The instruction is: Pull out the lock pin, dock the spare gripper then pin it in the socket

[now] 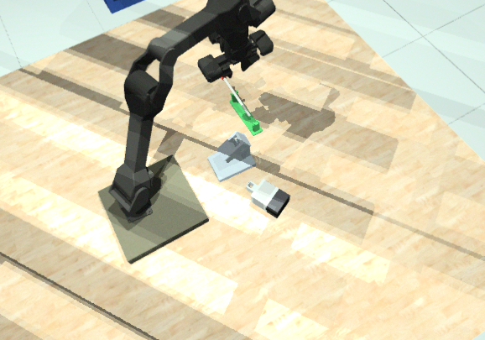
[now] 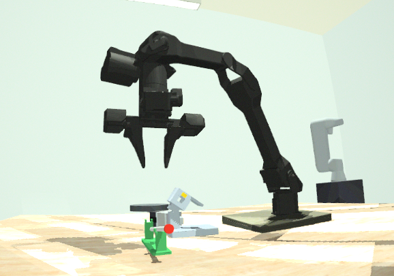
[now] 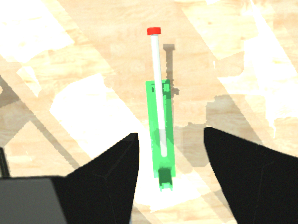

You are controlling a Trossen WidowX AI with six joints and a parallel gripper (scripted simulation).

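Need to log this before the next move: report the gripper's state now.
Gripper: open, holding nothing, above the lock pin lying on the green stand.
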